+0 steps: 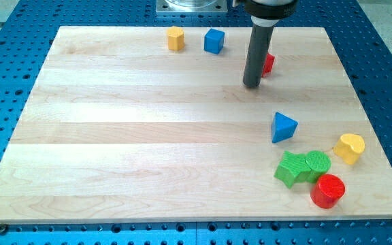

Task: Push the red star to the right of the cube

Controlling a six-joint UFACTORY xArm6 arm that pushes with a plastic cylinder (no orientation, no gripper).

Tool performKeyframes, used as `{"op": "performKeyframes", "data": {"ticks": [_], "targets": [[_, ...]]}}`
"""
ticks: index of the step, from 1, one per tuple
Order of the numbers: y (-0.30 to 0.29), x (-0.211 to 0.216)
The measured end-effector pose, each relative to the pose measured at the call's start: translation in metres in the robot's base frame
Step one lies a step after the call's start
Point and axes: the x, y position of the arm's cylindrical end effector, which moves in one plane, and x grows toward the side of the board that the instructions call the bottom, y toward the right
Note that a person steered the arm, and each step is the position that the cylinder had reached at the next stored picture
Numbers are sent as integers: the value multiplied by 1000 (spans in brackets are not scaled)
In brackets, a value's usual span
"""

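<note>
The red star (269,64) lies near the view's top, right of centre, mostly hidden behind my rod; only its right edge shows. The blue cube (214,41) sits at the view's top, left of the star. My tip (252,85) rests on the board just below and left of the red star, close to it; I cannot tell whether they touch.
A yellow hexagonal block (175,38) stands left of the cube. A blue triangle block (283,127) lies right of centre. At the lower right are a green star-like block (292,169), a green cylinder (317,163), a red cylinder (328,190) and a yellow heart (349,148). The wooden board (114,136) is edged by blue perforated table.
</note>
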Motion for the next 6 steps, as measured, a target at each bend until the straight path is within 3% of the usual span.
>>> {"op": "performKeyframes", "data": {"ticks": [3, 4, 5, 6], "targets": [[21, -98], [10, -87], [28, -48], [62, -40]]}}
